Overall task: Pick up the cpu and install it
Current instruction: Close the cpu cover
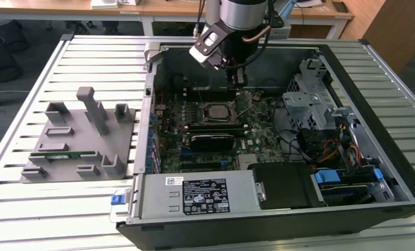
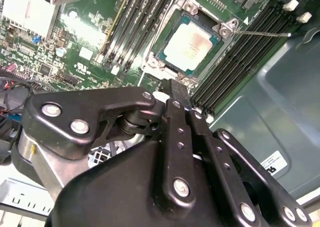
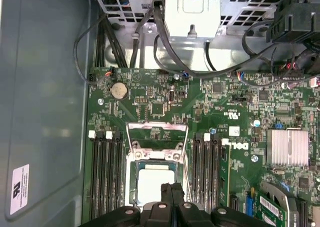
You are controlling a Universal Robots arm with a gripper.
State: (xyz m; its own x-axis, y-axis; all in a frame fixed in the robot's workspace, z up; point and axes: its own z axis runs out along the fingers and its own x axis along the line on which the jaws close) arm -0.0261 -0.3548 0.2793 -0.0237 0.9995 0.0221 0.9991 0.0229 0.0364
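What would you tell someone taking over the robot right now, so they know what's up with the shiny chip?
The gripper is shut and holds nothing; it hangs just above the edge of the socket.
The cpu lies flat in its socket on the motherboard.
Done: the chip is picked up and set in place.
Left: the socket's metal frame is flipped open and the lever is loose, so the chip looks not yet clamped down.

The hand covers one edge of the cpu in the first wrist view
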